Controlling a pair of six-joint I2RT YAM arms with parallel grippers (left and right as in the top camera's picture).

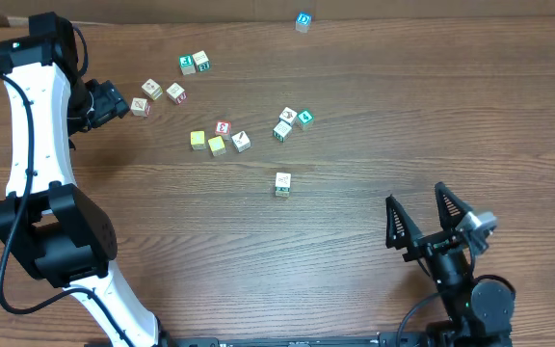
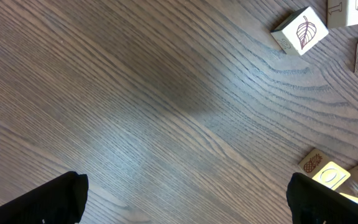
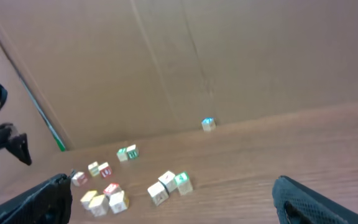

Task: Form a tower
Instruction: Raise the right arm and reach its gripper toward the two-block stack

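No tower shows in any view; the small wooden cubes lie singly on the table. Two yellow cubes (image 1: 198, 140) (image 1: 217, 146) sit mid-table with a red-edged cube (image 1: 223, 127). The green "4" cube (image 3: 182, 180) (image 1: 303, 119) rests on the wood beside two white cubes. One cube (image 1: 282, 183) lies alone nearer the front. My left gripper (image 1: 116, 102) (image 2: 194, 205) hovers open at the far left, next to three cubes (image 1: 141, 106). My right gripper (image 1: 419, 207) (image 3: 182, 208) stands open at the front right, holding nothing.
A blue-edged cube (image 1: 303, 20) (image 3: 207, 124) sits by the cardboard wall (image 3: 166, 62) at the back. A green-edged pair (image 1: 194, 64) lies at the back left. The left wrist view shows a leaf cube (image 2: 303, 31) and a pineapple cube (image 2: 312, 163).
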